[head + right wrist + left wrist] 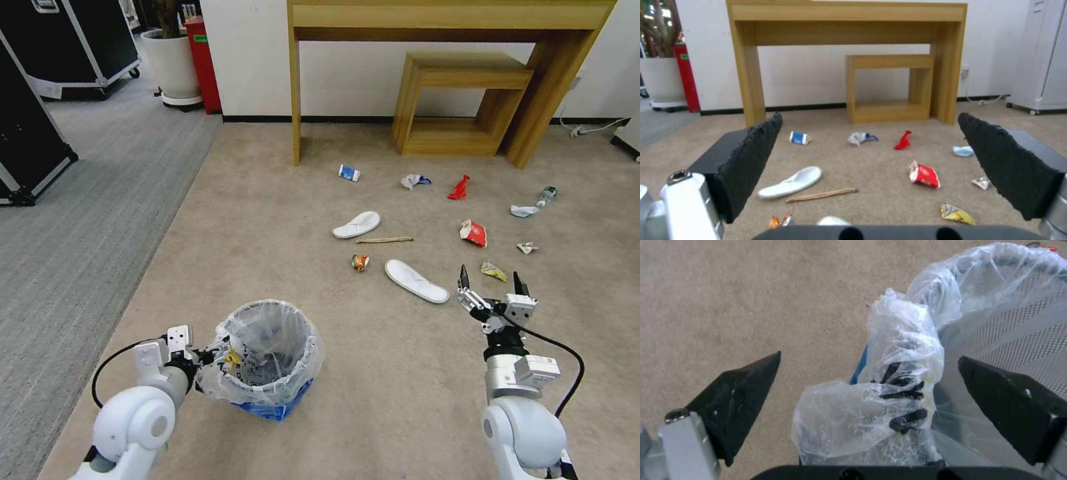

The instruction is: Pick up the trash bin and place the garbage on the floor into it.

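Low at the near left, the left gripper (215, 348) stands spread wide at the rim of the trash bin (270, 393), its two black fingers (744, 393) straddling a bunched fold of the clear liner bag (889, 396) without closing on it. One finger sits outside the wall over bare carpet, the other over the mesh interior. The blue bin stands upright on the beige carpet (253, 220), open floor on its far and left sides.

Across at the near right, the right gripper (492, 281) hovers above the floor, fingers wide apart and empty, pointing toward the litter.

Scattered ahead lies the garbage: a white slipper (417, 281) just beside the right gripper, a crushed can (360, 262), a wooden stick (384, 240), a second slipper (357, 225), a red snack wrapper (473, 233), a yellow wrapper (493, 271), crumpled paper (527, 248) and a small bottle (546, 196) farther right. Most pieces lie apart, with carpet between them.

Behind stands a tall wooden table (453, 20) against the white wall, a smaller wooden stool (460, 100) tucked beneath. Grey flooring (87, 200) borders the carpet at left, near black cases (67, 40) and a potted plant (172, 63).
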Available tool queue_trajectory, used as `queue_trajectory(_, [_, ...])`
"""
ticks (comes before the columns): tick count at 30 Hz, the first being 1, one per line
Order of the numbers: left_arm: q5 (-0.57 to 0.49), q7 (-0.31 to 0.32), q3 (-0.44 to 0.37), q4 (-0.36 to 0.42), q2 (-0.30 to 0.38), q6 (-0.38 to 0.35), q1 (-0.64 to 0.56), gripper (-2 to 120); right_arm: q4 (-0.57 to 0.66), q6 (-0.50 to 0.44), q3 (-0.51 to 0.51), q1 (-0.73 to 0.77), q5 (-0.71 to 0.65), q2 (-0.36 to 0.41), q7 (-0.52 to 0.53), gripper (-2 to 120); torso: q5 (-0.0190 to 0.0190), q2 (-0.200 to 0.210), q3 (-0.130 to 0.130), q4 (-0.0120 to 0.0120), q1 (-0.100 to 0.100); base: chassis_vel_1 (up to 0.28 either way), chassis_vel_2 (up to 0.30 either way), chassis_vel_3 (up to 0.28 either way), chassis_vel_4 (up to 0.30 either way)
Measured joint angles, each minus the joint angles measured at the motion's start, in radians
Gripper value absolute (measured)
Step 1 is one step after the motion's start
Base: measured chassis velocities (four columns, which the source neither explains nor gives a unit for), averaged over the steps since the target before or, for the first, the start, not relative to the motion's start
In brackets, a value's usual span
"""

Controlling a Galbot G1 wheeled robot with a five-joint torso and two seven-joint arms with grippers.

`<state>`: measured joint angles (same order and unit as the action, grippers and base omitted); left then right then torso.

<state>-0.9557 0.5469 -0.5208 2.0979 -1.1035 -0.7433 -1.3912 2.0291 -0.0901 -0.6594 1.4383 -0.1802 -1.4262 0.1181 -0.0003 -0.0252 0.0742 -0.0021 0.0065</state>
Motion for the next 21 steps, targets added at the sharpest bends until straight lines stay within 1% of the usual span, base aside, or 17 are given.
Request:
queue_trajectory(1, [0.000,0.000,0.000,0.000,0.000,0.000,0.000,100,0.000,0.000,0.000,0.000,0.000,0.000,0.000,100,0.0000,0.000,0.000,0.0000,0.000,0.000,0.000,0.000,0.000])
queue_trajectory(3, [-0.031,0.029,0.016,-0.011,0.004,-0.001,0.023,100,-0.001,0.000,-0.004,0.000,0.003,-0.003,0.001,100,0.0003,0.000,0.000,0.0000,0.000,0.000,0.000,0.000,0.000])
queue_trajectory(6, [-0.046,0.044,0.034,-0.027,0.004,-0.001,0.044,100,-0.001,0.000,-0.009,0.002,0.004,-0.005,0.001,100,0.0003,0.000,0.000,-0.0001,0.000,0.000,0.000,0.000,0.000])
queue_trajectory(9, [-0.070,0.073,0.064,-0.058,0.000,-0.001,0.073,100,0.000,0.000,-0.017,0.006,0.005,-0.005,0.004,100,0.0002,0.000,0.000,-0.0001,0.000,0.000,0.000,0.000,0.000])
queue_trajectory(10, [-0.070,0.073,0.064,-0.058,0.000,-0.001,0.073,100,0.000,0.000,-0.017,0.006,0.005,-0.005,0.004,100,0.0002,0.000,0.000,-0.0001,0.000,0.000,0.000,0.000,0.000])
queue_trajectory(13, [-0.084,0.092,0.088,-0.092,0.000,0.002,0.097,100,0.000,-0.001,-0.023,0.008,0.006,-0.007,0.007,100,0.0003,0.000,0.000,-0.0001,0.000,0.000,0.000,0.000,0.000])
queue_trajectory(21, [-0.124,0.132,0.115,-0.124,0.009,0.004,0.116,99,-0.004,-0.001,-0.022,0.005,0.015,-0.017,0.008,100,0.0003,0.000,0.000,-0.0001,0.000,0.000,0.000,0.000,0.000])
